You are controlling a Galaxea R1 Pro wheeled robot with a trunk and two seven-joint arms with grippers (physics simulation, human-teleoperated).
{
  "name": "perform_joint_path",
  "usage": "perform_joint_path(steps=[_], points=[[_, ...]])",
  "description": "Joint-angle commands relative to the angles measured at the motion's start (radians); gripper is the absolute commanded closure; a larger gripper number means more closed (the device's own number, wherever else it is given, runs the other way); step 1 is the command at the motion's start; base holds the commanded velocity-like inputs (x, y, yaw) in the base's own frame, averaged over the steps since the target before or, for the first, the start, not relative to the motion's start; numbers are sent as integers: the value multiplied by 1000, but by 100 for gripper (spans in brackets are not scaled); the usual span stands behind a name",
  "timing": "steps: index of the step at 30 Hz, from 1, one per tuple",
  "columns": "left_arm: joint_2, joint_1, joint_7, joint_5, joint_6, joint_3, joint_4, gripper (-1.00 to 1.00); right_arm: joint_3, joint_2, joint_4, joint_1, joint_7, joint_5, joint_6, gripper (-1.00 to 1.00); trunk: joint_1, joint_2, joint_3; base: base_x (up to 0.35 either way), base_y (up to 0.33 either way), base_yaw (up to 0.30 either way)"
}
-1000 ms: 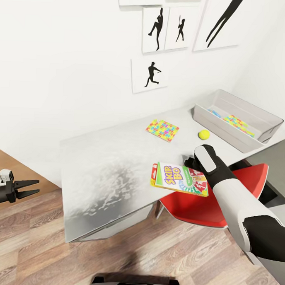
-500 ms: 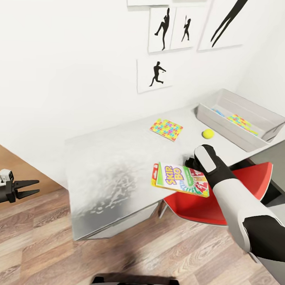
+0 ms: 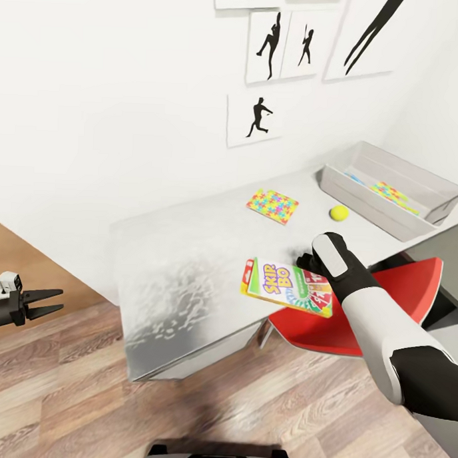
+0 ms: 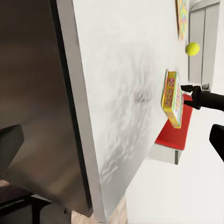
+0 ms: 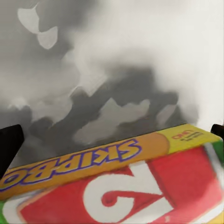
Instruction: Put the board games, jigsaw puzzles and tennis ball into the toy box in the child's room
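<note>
- Head view: the game box (image 3: 290, 287) reads "SKIP-BO" in yellow and purple letters on green, with red and white cards drawn on it.
- The right gripper (image 3: 306, 264) holds the box by its far edge, above the near edge of the bench (image 3: 187, 267). The jaws are clamped on it, but the wrist hides the fingertips.
- A puzzle (image 3: 272, 205) lies flat on the bench, and the ball (image 3: 339, 212) sits between it and the toy box (image 3: 390, 189).
- Inside the toy box is a second puzzle (image 3: 392, 194); a blue bit next to it is too small to make out.
- A red chair (image 3: 358, 314) shows under the bench, partly hidden by the arm.
- The left gripper (image 3: 42, 301) hangs over the wood floor (image 3: 248, 403) with its jaws apart and nothing in them.
- The wall pictures (image 3: 260, 117) show black sport figures; the top ones are cut off.
- The whole view has slid a little to the right since before, so the camera moved. The box is still in the same grip.
- Left wrist view: the box (image 4: 171, 98) is seen edge-on; its side reads "SKIP-BO", turned on end. The ball (image 4: 192, 48) is beyond it.
- Right wrist view: the box (image 5: 116, 182) is very close and blurry. Its yellow side reads "SKIP-BO" upside down, and there is a big white number on red.
</note>
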Motion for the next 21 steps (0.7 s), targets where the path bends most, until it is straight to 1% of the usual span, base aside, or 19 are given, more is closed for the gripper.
perform_joint_path(steps=[1,5,11,21], points=[[0,-1,-4,-1,11,0,0,-100,6,-1,69,0,-8,-30,0,-100,0,-1,-2,-138,58,0],[1,-1,-4,-1,11,0,0,-100,6,-1,69,0,-8,-30,0,-100,0,-1,-2,-87,98,0],[1,-1,-4,-1,11,0,0,-100,6,-1,69,0,-8,-30,0,-100,0,-1,-2,-12,105,0],[2,0,-4,-1,11,0,0,-100,6,-1,69,0,-8,-30,0,-100,0,-1,-2,-53,44,0]])
